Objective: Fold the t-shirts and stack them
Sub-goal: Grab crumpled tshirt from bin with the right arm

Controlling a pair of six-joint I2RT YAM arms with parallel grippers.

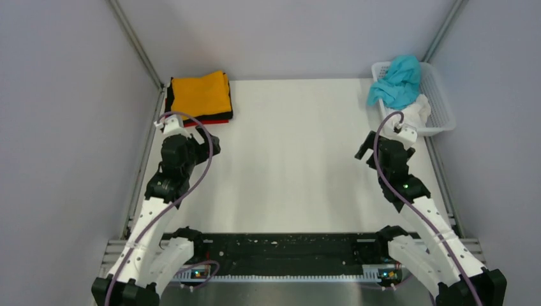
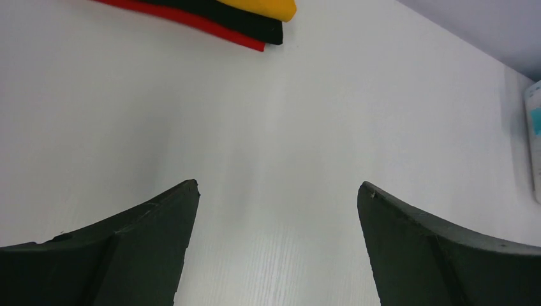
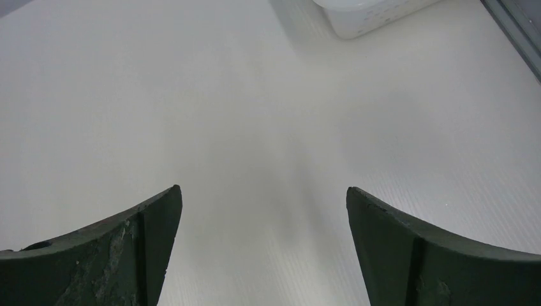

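Note:
Folded t-shirts lie stacked at the back left: an orange one (image 1: pixel 199 94) on top, with black (image 2: pixel 249 22) and red (image 2: pixel 191 19) edges under it. A crumpled teal t-shirt (image 1: pixel 397 81) hangs over the white basket (image 1: pixel 441 95) at the back right, and a white t-shirt (image 1: pixel 418 109) lies bunched below it. My left gripper (image 1: pixel 207 139) (image 2: pixel 277 191) hovers open over bare table, just in front of the stack. Just left of the basket's near end, my right gripper (image 1: pixel 369 145) (image 3: pixel 263 194) is open too. Nothing sits between either pair of fingers.
The white table (image 1: pixel 293 166) is walled by grey panels and metal rails on the left, right and back. The basket's near corner (image 3: pixel 370 13) shows at the top of the right wrist view. Its edge (image 2: pixel 534 140) also shows at the right in the left wrist view.

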